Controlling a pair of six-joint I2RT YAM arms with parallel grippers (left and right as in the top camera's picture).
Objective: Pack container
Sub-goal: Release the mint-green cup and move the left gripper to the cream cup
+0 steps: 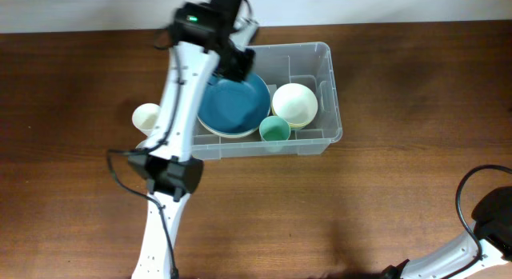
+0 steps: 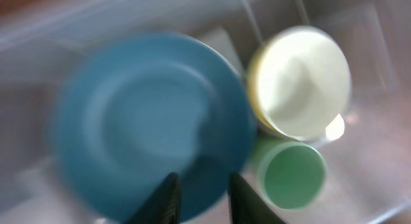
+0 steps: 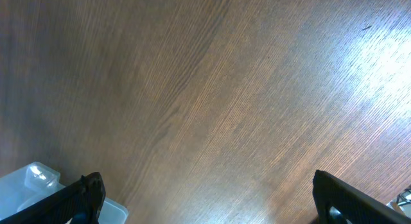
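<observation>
The clear plastic container [image 1: 326, 85] stands at the back middle of the wooden table. In it lie a blue plate [image 1: 232, 105] on a stack of cream plates, a cream bowl [image 1: 294, 103] and a green cup [image 1: 274, 130]. My left gripper [image 1: 240, 67] hangs over the container's left half, above the blue plate. In the blurred left wrist view its fingers [image 2: 204, 195] are apart and empty over the blue plate [image 2: 148, 115], with the cream bowl [image 2: 302, 79] and green cup [image 2: 292, 174] to the right. My right gripper [image 3: 209, 205] is wide open over bare wood.
A small cream cup [image 1: 146, 116] stands on the table just left of the container. My right arm [image 1: 490, 219] rests at the front right corner. A corner of clear plastic [image 3: 35, 182] shows at the lower left of the right wrist view.
</observation>
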